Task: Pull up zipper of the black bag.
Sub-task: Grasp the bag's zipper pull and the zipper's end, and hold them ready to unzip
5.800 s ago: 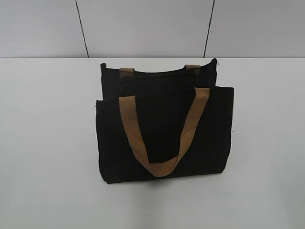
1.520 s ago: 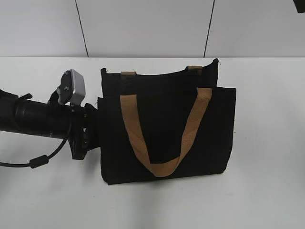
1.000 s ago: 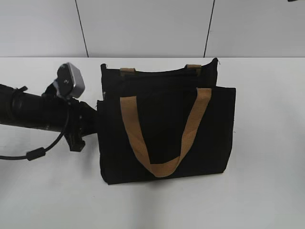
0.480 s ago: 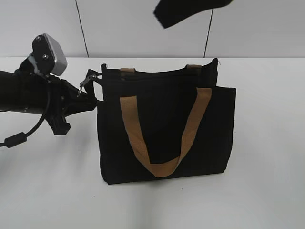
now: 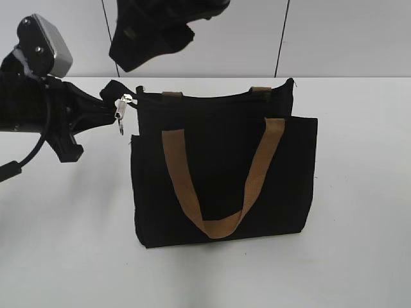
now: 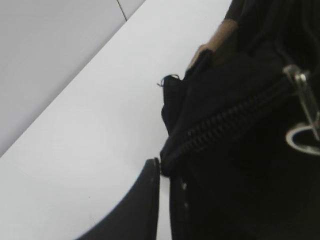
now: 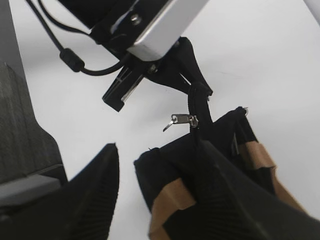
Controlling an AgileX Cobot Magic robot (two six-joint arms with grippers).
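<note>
The black bag [image 5: 218, 160] stands upright on the white table, with tan handles. Its zipper [image 5: 205, 98] runs along the top edge. The silvery pull [image 5: 121, 107] hangs at the zipper's left end. My left gripper [image 5: 114, 101] is shut on the black fabric tail of the zipper at the bag's top left corner. The left wrist view shows the teeth [image 6: 225, 120], the pull [image 6: 304, 117] and my jaws [image 6: 164, 169] pinching the tail. My right gripper [image 5: 154, 48] hangs open above that corner. In the right wrist view it [image 7: 156, 150] is open over the bag [image 7: 172, 160], just short of the pull [image 7: 181, 120].
The white table [image 5: 347, 256] extends round the bag, with a grey panelled wall [image 5: 347, 38] behind. The left arm's cable [image 5: 19, 163] hangs at the left edge. The front tan handle [image 5: 218, 224] droops down the bag's face.
My left gripper came in from the left to the bag's top left corner and shut on the zipper tail. My right gripper came into view, moving left.
</note>
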